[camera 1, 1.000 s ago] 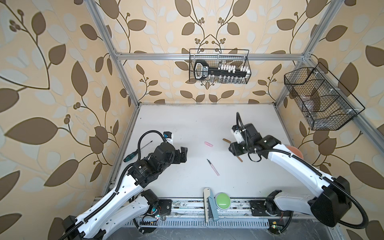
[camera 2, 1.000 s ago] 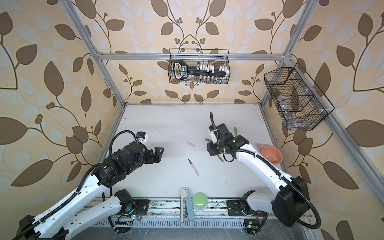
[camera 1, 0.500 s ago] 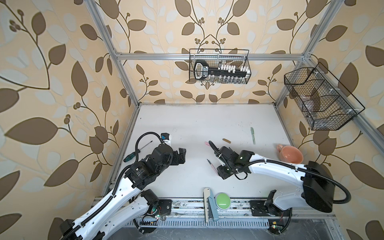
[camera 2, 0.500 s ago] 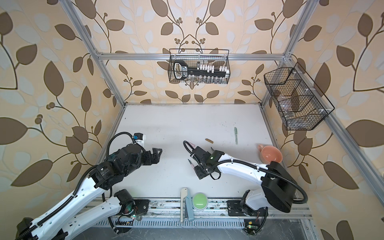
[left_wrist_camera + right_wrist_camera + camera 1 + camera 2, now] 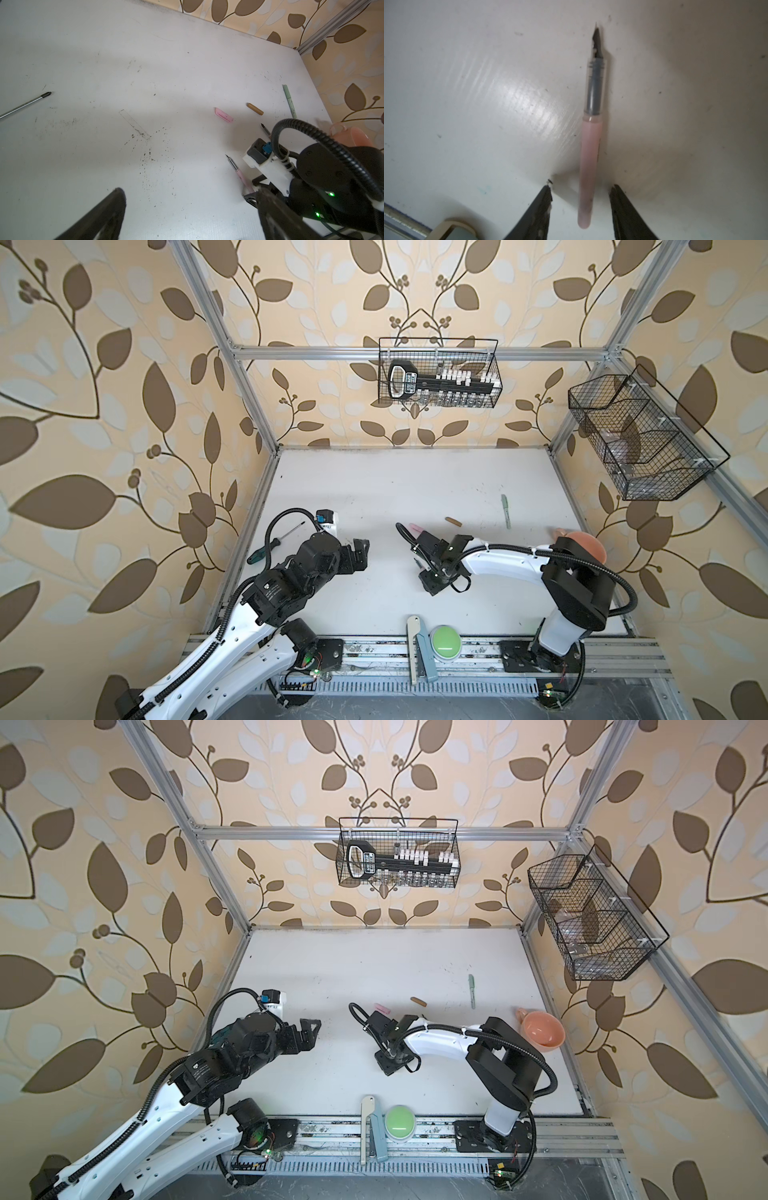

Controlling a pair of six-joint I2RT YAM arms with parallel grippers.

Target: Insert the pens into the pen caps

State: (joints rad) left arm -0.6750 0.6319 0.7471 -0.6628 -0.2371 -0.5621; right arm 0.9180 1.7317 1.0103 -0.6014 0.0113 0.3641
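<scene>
My right gripper (image 5: pixel 581 187) is down at the table and open. Its fingers (image 5: pixel 542 204) stand either side of the rear end of the pink pen (image 5: pixel 589 155), with a gap on each side. The pen lies flat, dark tip pointing away, and shows partly under that wrist in a top view (image 5: pixel 420 566). A pink cap (image 5: pixel 417 527) and a brown cap (image 5: pixel 453 521) lie just behind. The green pen (image 5: pixel 505 511) lies further back right. Only the brown pen's dark tip (image 5: pixel 264 128) shows behind the right arm's cable. My left gripper (image 5: pixel 360 553) hovers open and empty at the left.
A green-handled screwdriver (image 5: pixel 274 542) lies by the left wall. An orange mug (image 5: pixel 586 545) stands at the right edge behind the right arm. A green button (image 5: pixel 444 642) and a flat tool (image 5: pixel 417 649) sit on the front rail. Wire baskets (image 5: pixel 438 373) (image 5: pixel 640 439) hang on the walls.
My right arm swung from the right-middle of the table, by the brown pen, leftward and forward, and came down over the pink pen. Its jaws have narrowed a little. My left arm barely moved.
</scene>
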